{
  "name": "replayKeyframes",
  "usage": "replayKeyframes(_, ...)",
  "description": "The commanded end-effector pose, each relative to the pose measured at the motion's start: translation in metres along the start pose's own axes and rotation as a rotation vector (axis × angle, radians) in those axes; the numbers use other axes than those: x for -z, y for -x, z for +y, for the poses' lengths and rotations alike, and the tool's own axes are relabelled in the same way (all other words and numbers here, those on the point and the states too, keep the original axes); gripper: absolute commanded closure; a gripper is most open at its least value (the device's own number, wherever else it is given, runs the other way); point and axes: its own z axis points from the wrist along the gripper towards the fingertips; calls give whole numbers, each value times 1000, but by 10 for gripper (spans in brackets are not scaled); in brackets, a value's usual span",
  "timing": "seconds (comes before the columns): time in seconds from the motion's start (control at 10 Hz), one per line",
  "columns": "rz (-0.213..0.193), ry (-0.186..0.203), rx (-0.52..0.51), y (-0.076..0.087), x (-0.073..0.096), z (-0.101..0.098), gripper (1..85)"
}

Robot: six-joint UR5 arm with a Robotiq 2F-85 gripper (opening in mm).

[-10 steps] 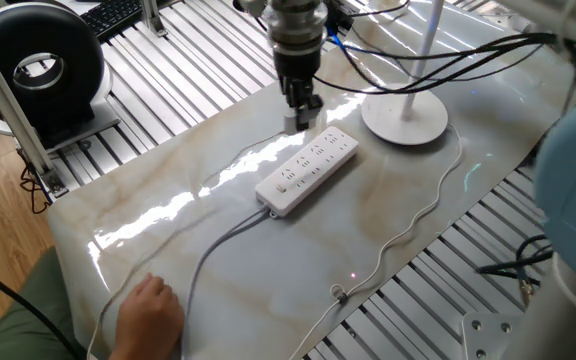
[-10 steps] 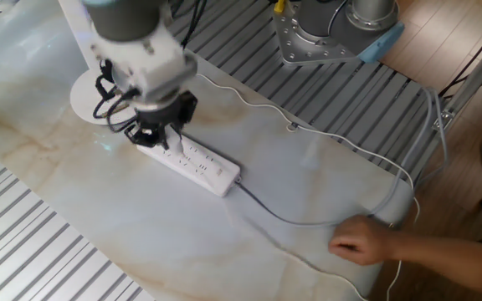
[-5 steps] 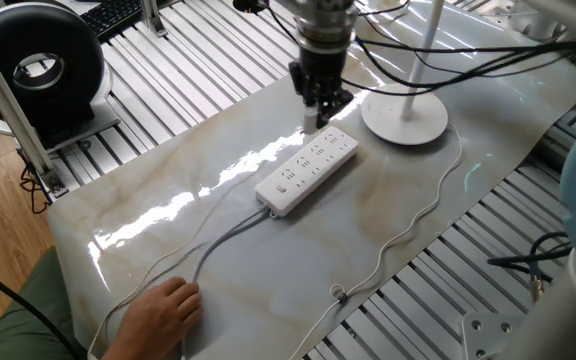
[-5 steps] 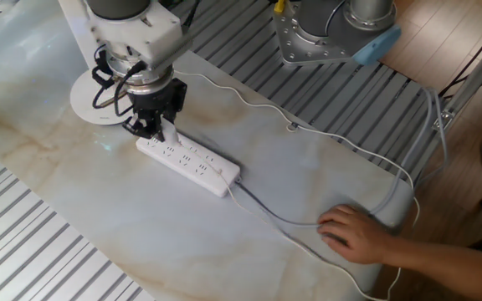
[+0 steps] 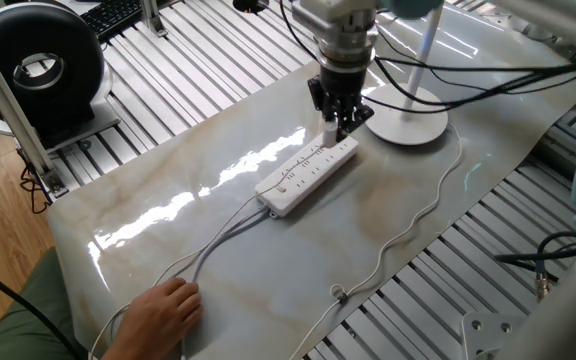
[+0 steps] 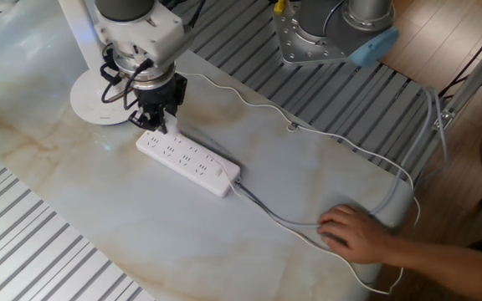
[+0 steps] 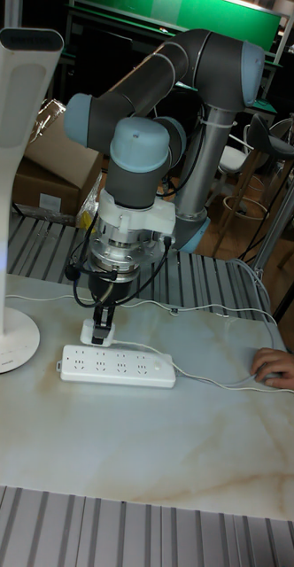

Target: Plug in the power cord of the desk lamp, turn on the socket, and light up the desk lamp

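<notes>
The socket (image 5: 306,172) is a long white power strip lying flat on the marble top, also seen in the other fixed view (image 6: 188,159) and the tall view (image 7: 118,366). My gripper (image 5: 338,125) (image 6: 159,124) (image 7: 100,324) points straight down, shut on the small white plug (image 7: 98,335) of the power cord. The plug hangs at the strip's end nearest the desk lamp (image 7: 10,177); I cannot tell whether it touches an outlet. The lamp's round base (image 5: 405,120) (image 6: 99,96) stands just beyond. The thin white cord (image 5: 436,195) (image 6: 308,134) snakes across the table.
A person's hand (image 5: 163,310) (image 6: 354,236) (image 7: 280,368) rests on the strip's grey cable (image 5: 218,240) near the table edge. A black round device (image 5: 38,65) stands at the left. Black robot cables (image 5: 488,60) hang over the lamp side. Ribbed metal surrounds the marble sheet.
My gripper has carried the plug along the strip toward the lamp end. The person's hand slid inward along the cables, then stayed put.
</notes>
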Motion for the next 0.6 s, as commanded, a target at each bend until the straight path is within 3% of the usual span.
replayKeyframes(0.0,2,-13,7,-3,-10,3,847)
replayKeyframes(0.2,21,-18,20,-8,-10,1,847)
replayKeyframes(0.5,15,-34,36,-8,-11,-2,847)
